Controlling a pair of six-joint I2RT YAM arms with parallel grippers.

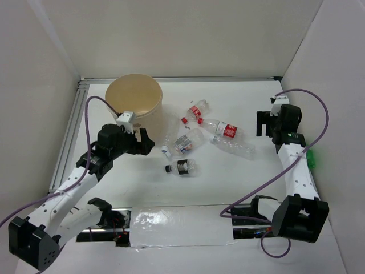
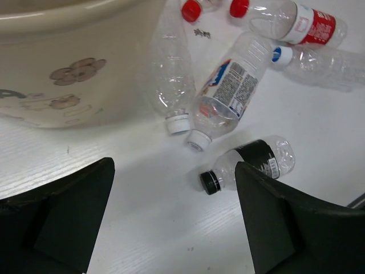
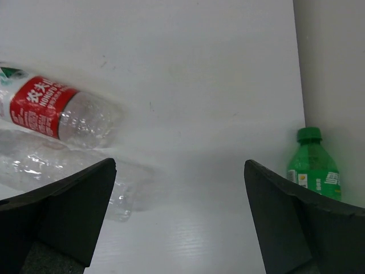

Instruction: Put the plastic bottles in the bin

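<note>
Several clear plastic bottles lie in a loose cluster mid-table, right of the round tan bin (image 1: pixel 134 97). Nearest me is a black-capped, dark-labelled bottle (image 1: pixel 182 166) (image 2: pixel 256 161). Beyond it lie a white-capped labelled bottle (image 2: pixel 228 97) and a bare crushed one (image 2: pixel 171 80) against the bin's wall (image 2: pixel 68 63). A red-labelled bottle (image 1: pixel 225 130) (image 3: pixel 57 111) lies farther right, with a crushed clear one (image 3: pixel 63 171) beside it. My left gripper (image 1: pixel 147 142) (image 2: pixel 174 165) hangs open, empty, left of the black-capped bottle. My right gripper (image 1: pixel 259 124) (image 3: pixel 179 162) is open and empty, right of the cluster.
A green bottle (image 1: pixel 311 157) (image 3: pixel 313 168) lies on its side against the right wall, beside my right arm. White walls close in the table on the left, back and right. A metal rail (image 1: pixel 65 137) runs along the left edge.
</note>
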